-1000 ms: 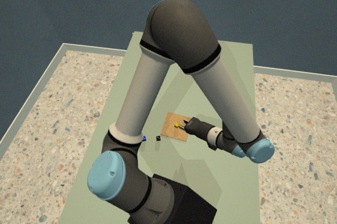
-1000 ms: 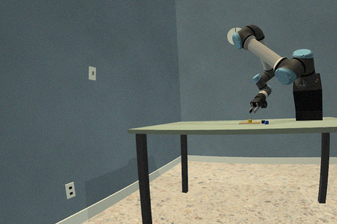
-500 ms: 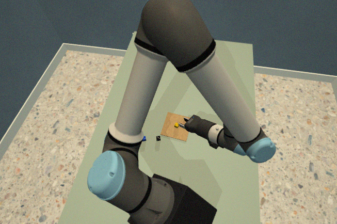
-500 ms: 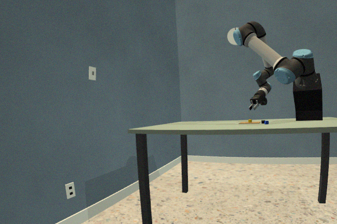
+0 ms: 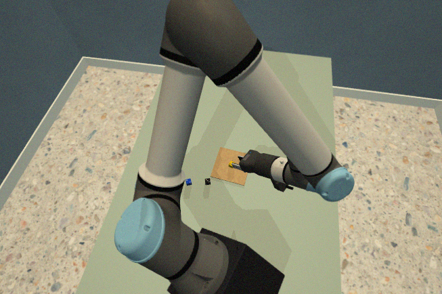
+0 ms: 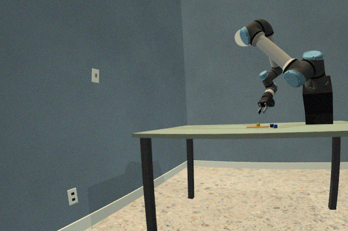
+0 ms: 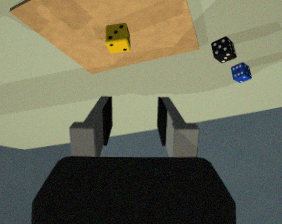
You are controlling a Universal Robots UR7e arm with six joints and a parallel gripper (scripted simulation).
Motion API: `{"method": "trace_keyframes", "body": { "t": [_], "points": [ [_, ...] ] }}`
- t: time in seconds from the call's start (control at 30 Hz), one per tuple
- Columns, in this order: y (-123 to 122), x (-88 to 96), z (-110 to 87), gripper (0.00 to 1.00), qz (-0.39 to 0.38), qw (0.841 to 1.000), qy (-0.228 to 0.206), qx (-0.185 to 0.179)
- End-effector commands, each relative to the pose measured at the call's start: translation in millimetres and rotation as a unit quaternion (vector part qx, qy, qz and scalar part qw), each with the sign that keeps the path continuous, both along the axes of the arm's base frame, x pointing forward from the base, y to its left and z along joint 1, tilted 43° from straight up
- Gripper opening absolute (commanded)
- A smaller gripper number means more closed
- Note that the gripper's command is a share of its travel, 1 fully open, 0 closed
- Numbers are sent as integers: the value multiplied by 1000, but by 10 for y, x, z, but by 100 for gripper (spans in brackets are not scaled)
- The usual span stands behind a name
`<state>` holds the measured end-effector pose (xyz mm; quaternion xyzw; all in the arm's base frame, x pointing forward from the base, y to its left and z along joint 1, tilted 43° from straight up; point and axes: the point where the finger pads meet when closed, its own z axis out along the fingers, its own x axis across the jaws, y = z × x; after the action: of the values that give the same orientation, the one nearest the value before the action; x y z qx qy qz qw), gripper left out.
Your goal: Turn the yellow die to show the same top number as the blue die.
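Observation:
The yellow die (image 7: 117, 38) lies flat on the tan mat (image 7: 112, 12), near the mat's middle; it also shows in the top view (image 5: 231, 164) and the exterior view (image 6: 258, 124). The blue die (image 7: 241, 72) lies on the green table beside the mat, next to the black die (image 7: 222, 48). In the top view the blue die (image 5: 188, 181) is left of the black die (image 5: 207, 181). My gripper (image 7: 134, 111) is open and empty. It hangs well above the mat (image 6: 257, 126), apart from the yellow die, as the exterior view shows (image 6: 262, 109).
The arm's black base (image 6: 317, 103) stands on the table at the side away from the mat. The arm's big links (image 5: 193, 103) hide much of the table in the top view. The table edge lies beyond the mat.

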<state>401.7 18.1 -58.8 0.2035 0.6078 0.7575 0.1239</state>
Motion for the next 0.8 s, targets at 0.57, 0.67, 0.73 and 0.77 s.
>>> {"method": "trace_keyframes", "body": {
  "t": [0.57,0.67,0.73,0.77],
  "points": [
    [136,-84,90,70,125,966,117,-193],
    [126,-72,114,70,128,957,133,-222],
    [119,-63,129,70,129,953,141,-236],
    [111,-54,145,70,128,948,149,-250]
  ]
}}
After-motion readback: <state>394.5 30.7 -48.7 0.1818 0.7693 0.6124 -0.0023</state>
